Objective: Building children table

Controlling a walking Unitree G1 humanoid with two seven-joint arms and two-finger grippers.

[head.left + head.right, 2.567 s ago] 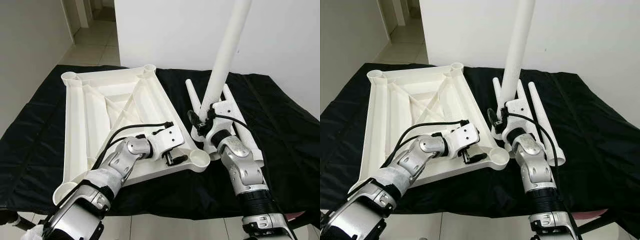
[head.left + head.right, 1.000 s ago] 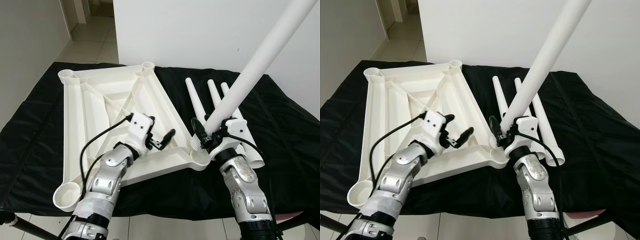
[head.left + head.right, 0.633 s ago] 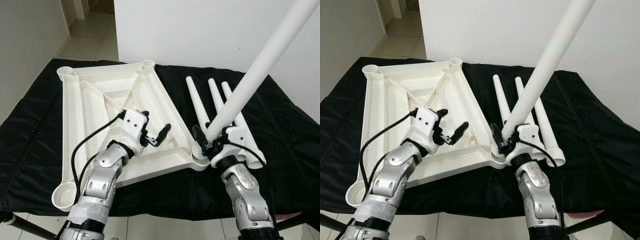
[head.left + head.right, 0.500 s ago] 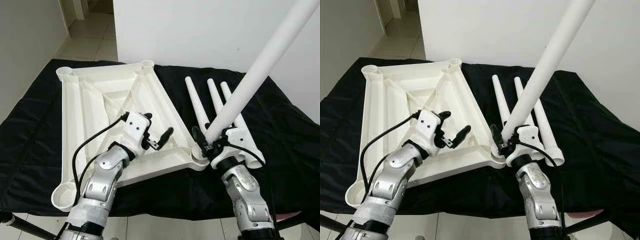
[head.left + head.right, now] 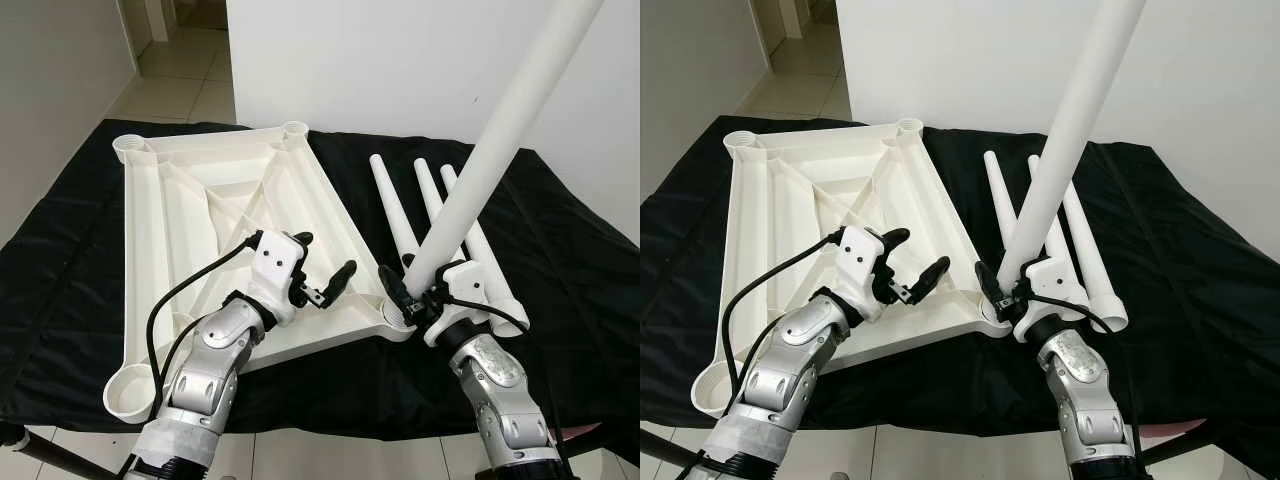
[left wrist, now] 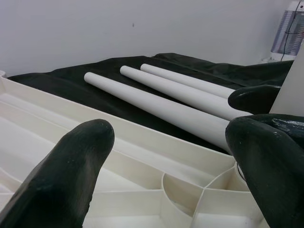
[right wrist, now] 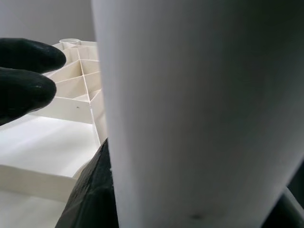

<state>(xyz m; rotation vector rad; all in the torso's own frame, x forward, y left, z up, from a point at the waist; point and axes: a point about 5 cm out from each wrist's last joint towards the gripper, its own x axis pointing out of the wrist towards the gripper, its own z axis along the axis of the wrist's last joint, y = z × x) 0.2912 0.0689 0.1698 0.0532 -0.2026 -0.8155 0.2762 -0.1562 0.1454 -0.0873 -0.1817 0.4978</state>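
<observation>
The white table top [image 5: 190, 220] lies upside down on the black cloth. My right gripper [image 5: 410, 290] is shut on a long white leg [image 5: 500, 140]. The leg leans up to the right, its lower end at the top's near right corner socket [image 5: 398, 322]. Whether the end sits inside the socket is hidden. My left gripper [image 5: 322, 258] hangs open just above the top's ribs, left of that socket, with nothing between its fingers [image 6: 71, 171]. The held leg [image 7: 190, 114] looms close in the right wrist view.
Three loose white legs [image 5: 430, 200] lie side by side on the cloth right of the top, also seen as loose legs [image 6: 156, 104]. Other corner sockets [image 5: 132, 392] stand empty. A white wall rises behind; the table's near edge [image 5: 330, 425] drops to tiled floor.
The held leg has tipped further right, its foot staying at the corner socket. My left gripper, earlier down at the top's near rim, has lifted and moved slightly left, away from the socket.
</observation>
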